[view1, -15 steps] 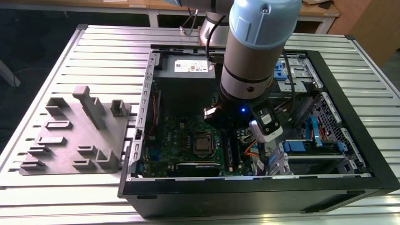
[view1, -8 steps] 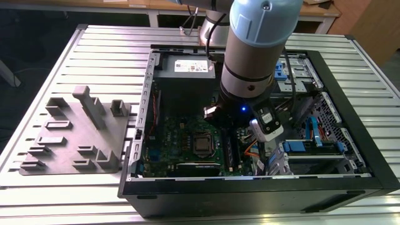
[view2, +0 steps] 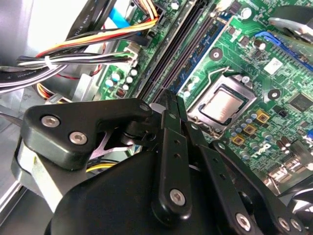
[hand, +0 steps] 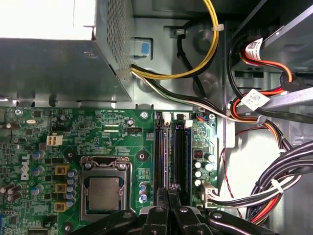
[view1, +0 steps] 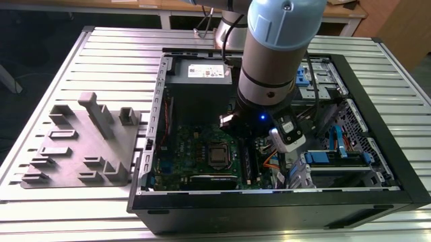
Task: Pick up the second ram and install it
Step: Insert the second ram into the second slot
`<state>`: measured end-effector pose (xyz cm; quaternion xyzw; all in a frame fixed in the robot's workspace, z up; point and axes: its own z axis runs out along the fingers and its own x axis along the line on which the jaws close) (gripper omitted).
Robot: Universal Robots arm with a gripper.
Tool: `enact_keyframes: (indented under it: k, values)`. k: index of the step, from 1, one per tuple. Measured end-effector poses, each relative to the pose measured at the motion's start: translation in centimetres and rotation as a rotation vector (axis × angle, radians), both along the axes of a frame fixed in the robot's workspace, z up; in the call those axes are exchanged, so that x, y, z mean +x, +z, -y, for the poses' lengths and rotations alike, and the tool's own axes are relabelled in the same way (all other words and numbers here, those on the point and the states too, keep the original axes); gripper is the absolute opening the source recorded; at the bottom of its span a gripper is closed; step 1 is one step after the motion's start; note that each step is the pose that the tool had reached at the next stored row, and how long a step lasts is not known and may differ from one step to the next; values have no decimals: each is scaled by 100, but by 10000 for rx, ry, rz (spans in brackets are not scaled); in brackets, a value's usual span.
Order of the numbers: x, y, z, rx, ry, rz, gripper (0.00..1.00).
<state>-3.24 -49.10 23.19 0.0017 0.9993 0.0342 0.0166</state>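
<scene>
over the green motherboard the second ram looks thin, dark, edge-on

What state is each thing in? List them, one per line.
gripper: shut on the second ram
second ram: held edge-on at the memory slots; seating unclear
computer case: on its side, panel off
processor socket: clamped shut, uncovered
</scene>
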Motion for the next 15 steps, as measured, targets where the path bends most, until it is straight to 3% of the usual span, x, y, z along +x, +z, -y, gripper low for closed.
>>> enact_keyframes:
  k: [10,11,14,15]
  values:
    - [0,55,13,26,0,0,8]
    - [0,55,14,51,0,0,8]
    - [0,56,22,299,0,-1,8]
    - [0,56,27,321,0,1,8]
